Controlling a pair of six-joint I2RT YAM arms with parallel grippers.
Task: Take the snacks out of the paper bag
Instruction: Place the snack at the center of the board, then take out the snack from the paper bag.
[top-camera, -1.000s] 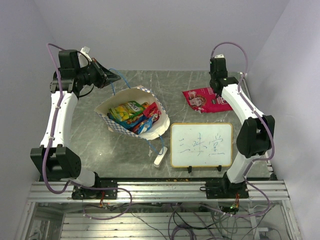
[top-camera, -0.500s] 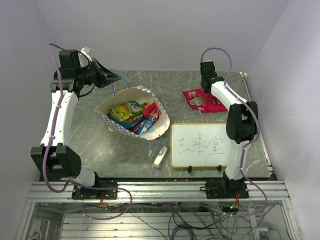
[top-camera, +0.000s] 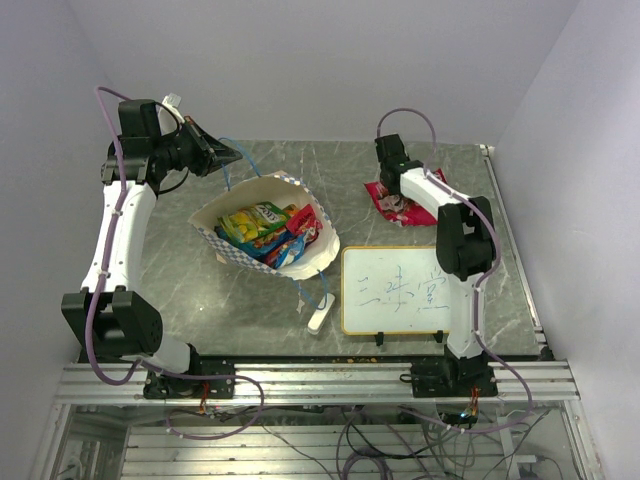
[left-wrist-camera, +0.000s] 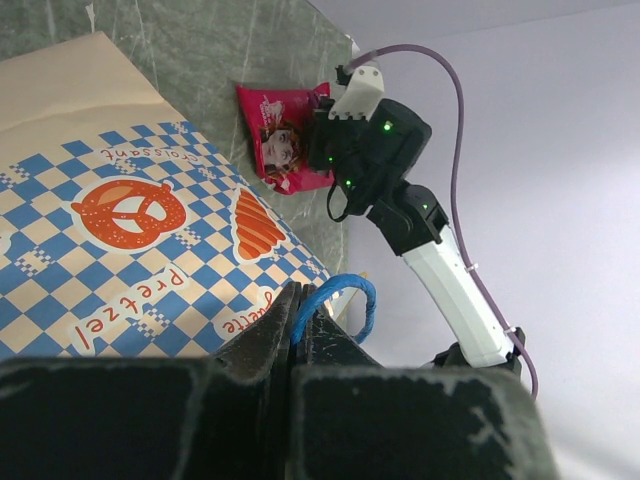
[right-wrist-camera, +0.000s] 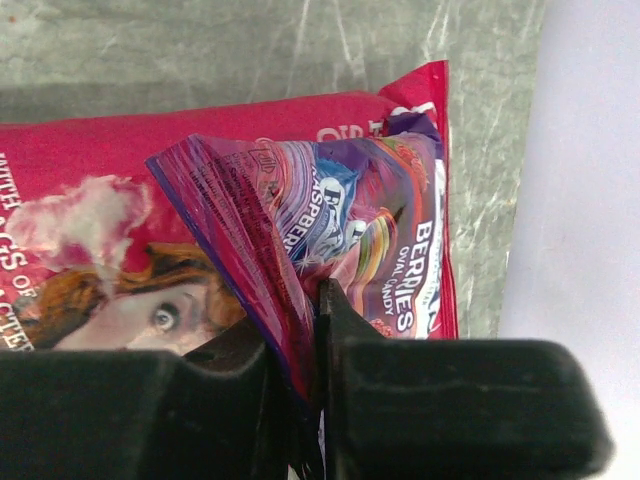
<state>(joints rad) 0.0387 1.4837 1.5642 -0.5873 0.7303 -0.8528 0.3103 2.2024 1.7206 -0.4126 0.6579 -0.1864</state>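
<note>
The paper bag lies open on the table with several snacks inside: yellow-green, orange, blue and red packets. My left gripper is shut on the bag's blue cord handle, and its fingers pinch the cord beside the checkered band. My right gripper is slightly open, with a purple candy packet between its fingers, held just over a pink-red packet that lies flat at the back right. That pink-red packet also shows in the left wrist view.
A framed whiteboard stands at the front right. A white eraser block lies just left of it, near the bag's second blue handle. The table's back edge and the wall are close behind both grippers.
My right arm has folded in and swung left, bringing its gripper down close over the pink-red packet. The left arm and the bag have not moved.
</note>
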